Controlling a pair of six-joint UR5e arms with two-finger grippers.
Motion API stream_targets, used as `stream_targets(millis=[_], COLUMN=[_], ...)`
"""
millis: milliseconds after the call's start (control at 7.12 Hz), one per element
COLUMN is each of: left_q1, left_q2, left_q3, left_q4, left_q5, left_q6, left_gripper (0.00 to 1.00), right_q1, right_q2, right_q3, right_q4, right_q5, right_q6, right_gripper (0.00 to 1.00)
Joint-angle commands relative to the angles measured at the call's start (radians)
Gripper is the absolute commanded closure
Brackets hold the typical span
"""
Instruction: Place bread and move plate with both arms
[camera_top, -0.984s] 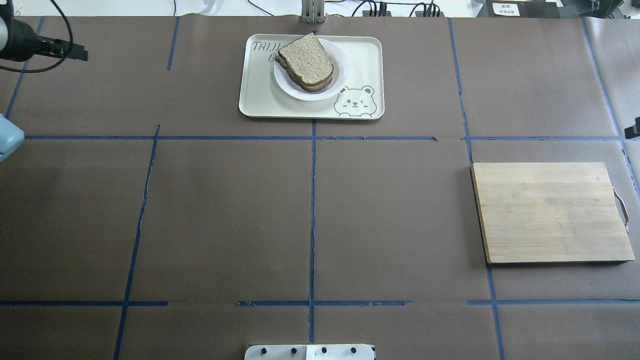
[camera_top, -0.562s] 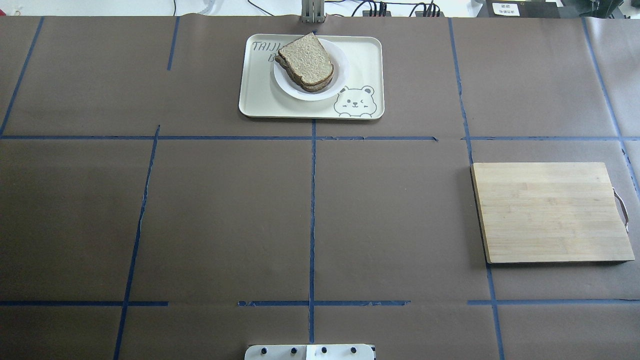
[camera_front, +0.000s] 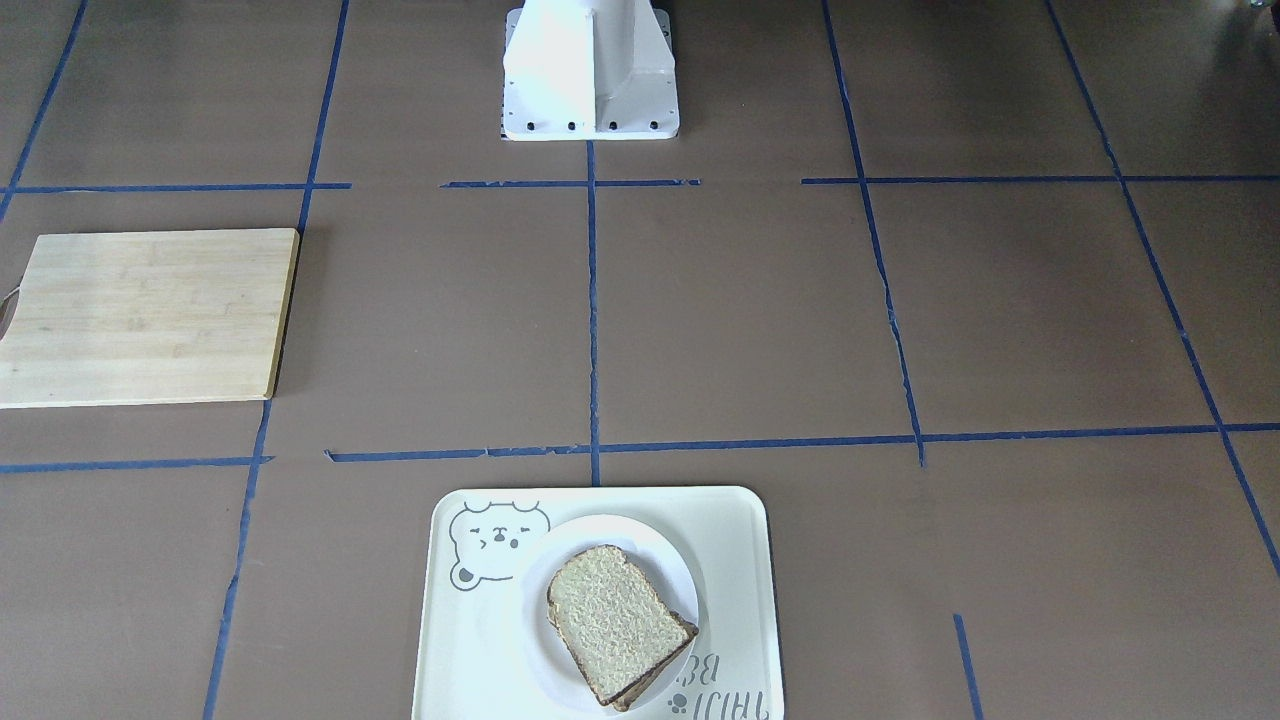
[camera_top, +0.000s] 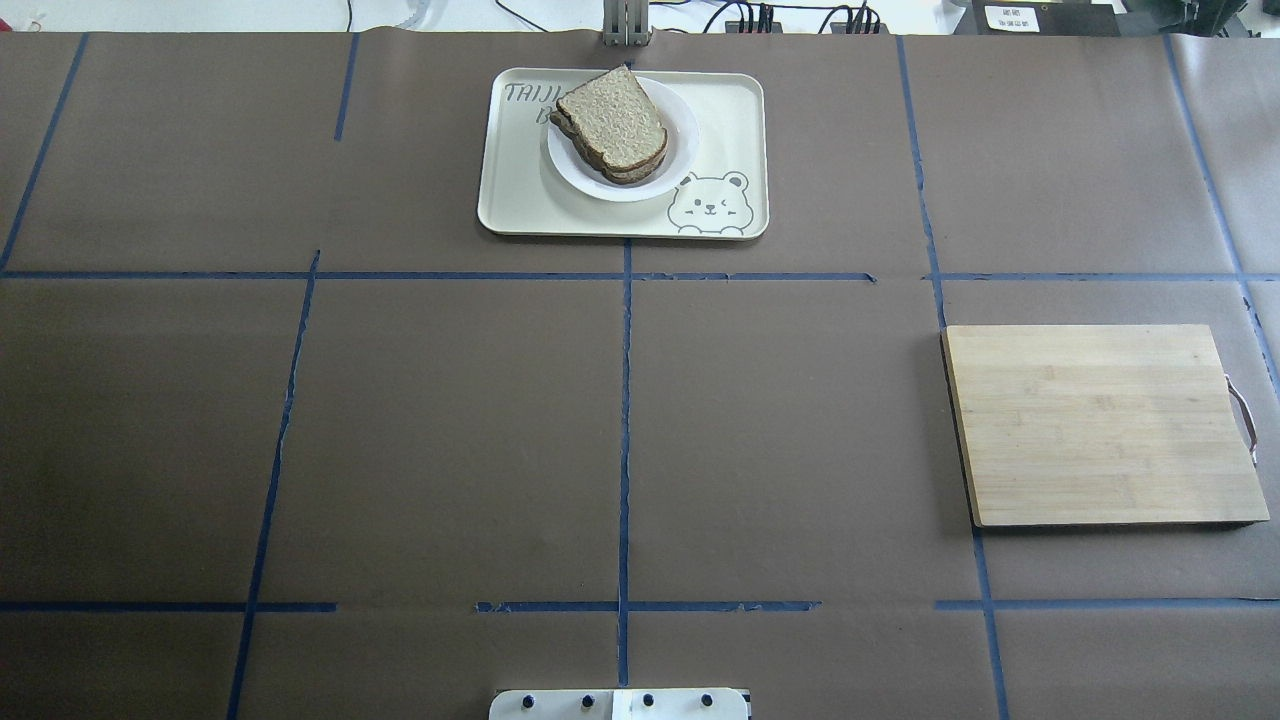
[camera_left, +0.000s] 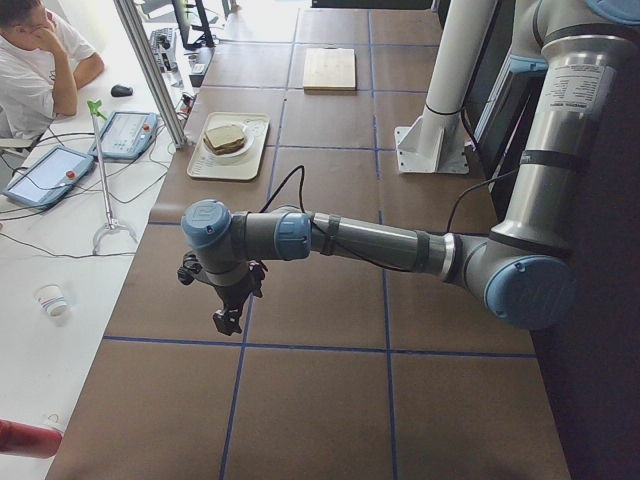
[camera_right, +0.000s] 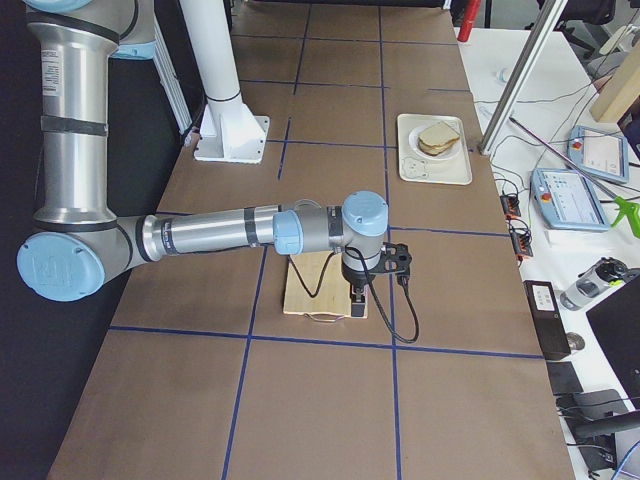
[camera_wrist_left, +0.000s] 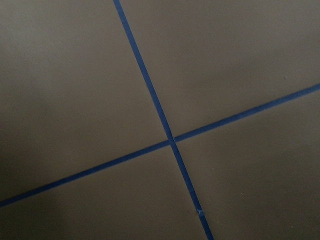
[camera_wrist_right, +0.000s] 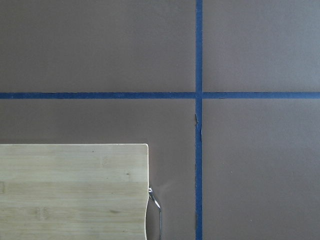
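The bread (camera_top: 612, 118) lies as the top slice on the white plate (camera_top: 682, 135), with another slice under it. The plate sits on the cream bear tray (camera_top: 520, 195) at the table's far middle. They also show in the front view: the bread (camera_front: 615, 620), the plate (camera_front: 600, 530) and the tray (camera_front: 735, 560). My left gripper (camera_left: 228, 318) shows only in the exterior left view, high over bare table far from the tray; I cannot tell if it is open. My right gripper (camera_right: 358, 300) shows only in the exterior right view, over the cutting board's near end; I cannot tell its state.
A wooden cutting board (camera_top: 1100, 425) lies on the robot's right side of the table and also shows in the right wrist view (camera_wrist_right: 70, 190). The white base (camera_front: 590, 70) stands at the robot's edge. Blue tape lines cross the brown table cover. A person (camera_left: 35, 60) sits beyond the far edge.
One second ago the left arm's black gripper showed at the overhead view's upper left edge. It has since left that view. Bread, plate, tray and board have not moved.
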Motion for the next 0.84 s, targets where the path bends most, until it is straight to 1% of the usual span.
stream_targets(millis=[0,141,281,422,562,703], left_q1=[-0.011,-0.012,-0.012,-0.011,-0.014,-0.011], left_q2=[0.085,0.093,0.171,0.217,0.242,0.253], left_q3=[-0.069,-0.115,-0.179,-0.221,-0.259,-0.246], left_q4=[-0.014,-0.002,-0.014,-0.017,-0.017,-0.017], left_q5=[-0.029,-0.032,-0.034,-0.032,-0.032,-0.034], left_q6=[-0.081,-0.168,-0.223,-0.226,-0.224,-0.233], left_gripper=[0.00,0.00,0.00,0.00,0.00,0.00], right_q1=[0.007,0.007,0.010,0.012,0.013,0.012], right_q2=[-0.020,-0.027,-0.043,-0.099,-0.106,-0.087], right_q3=[0.001,-0.010,0.011,0.037,0.035,-0.029], right_q4=[-0.001,-0.001,0.002,0.012,0.001,0.007], right_q5=[0.019,0.019,0.017,0.020,0.025,0.026], right_q6=[-0.042,-0.100,-0.105,-0.110,-0.108,-0.108], right_gripper=[0.00,0.00,0.00,0.00,0.00,0.00])
